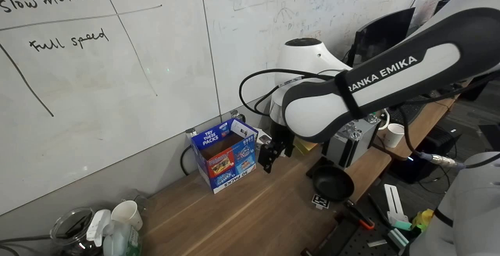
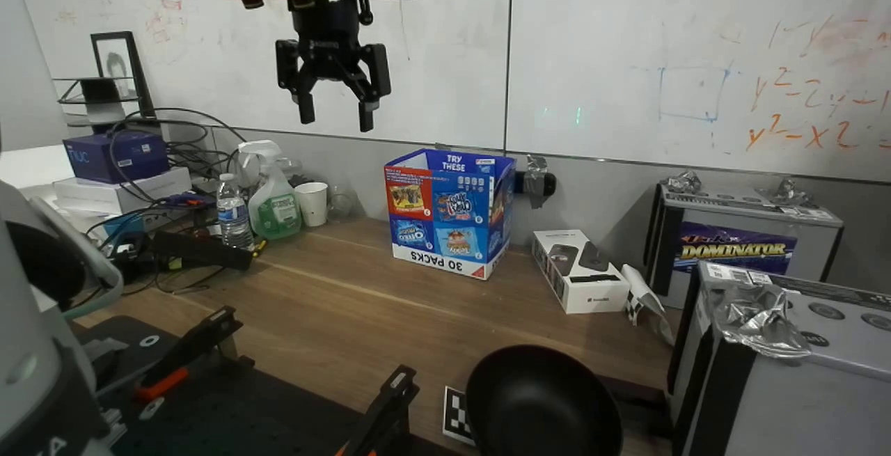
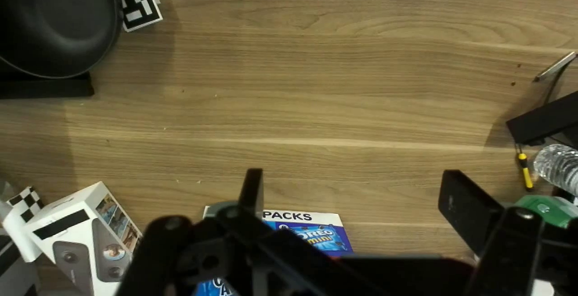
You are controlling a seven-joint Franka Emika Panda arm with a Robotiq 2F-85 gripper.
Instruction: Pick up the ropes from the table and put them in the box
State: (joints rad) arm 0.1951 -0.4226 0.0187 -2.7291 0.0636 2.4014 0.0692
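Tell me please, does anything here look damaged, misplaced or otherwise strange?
Yes: on the table, the blue box has its "30 PACKS" print upside down in both exterior views, though its opening faces up; it probably stands inverted.

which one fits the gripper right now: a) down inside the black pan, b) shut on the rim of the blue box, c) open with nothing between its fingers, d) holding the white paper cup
c, since in an exterior view the gripper hangs above the table with its fingers apart and only the whiteboard showing between them
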